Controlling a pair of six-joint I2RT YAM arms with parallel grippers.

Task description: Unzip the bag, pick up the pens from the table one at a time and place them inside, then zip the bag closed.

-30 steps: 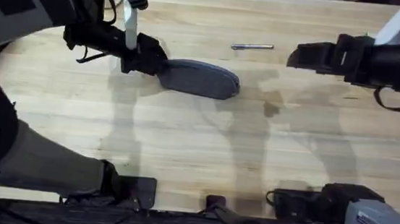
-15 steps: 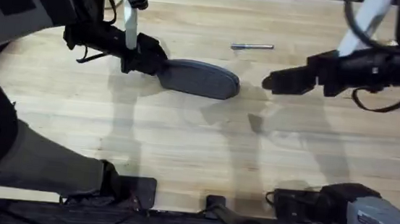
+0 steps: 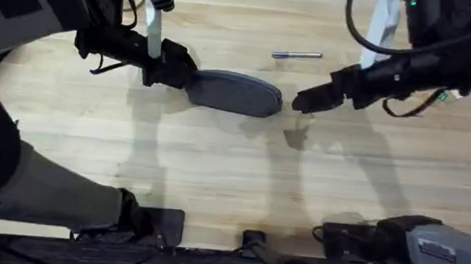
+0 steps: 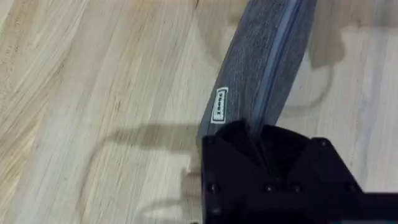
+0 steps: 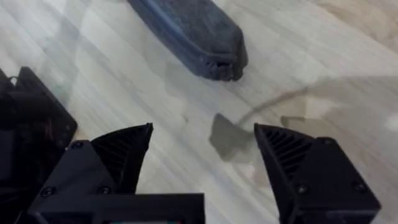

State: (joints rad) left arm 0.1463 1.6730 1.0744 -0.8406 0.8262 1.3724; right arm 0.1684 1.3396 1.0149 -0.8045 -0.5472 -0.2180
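The grey bag [image 3: 235,93] is held above the table [image 3: 215,164], left of centre at the back. My left gripper [image 3: 181,72] is shut on the bag's left end; the left wrist view shows the bag [image 4: 267,68] with its zipper line and a small white label running away from the black fingers. My right gripper [image 3: 300,102] hovers open just right of the bag's right end, not touching it. In the right wrist view that end of the bag [image 5: 199,34] lies ahead of the spread fingers [image 5: 127,152]. A slim grey-silver pen [image 3: 297,55] lies behind the bag.
Arm bases and cables sit along the table's front edge [image 3: 252,240]. Bare wood spreads across the middle and front of the table.
My right arm has swung left from the table's right side, bringing its open gripper close to the bag's right end. The left gripper, bag and pen have stayed put.
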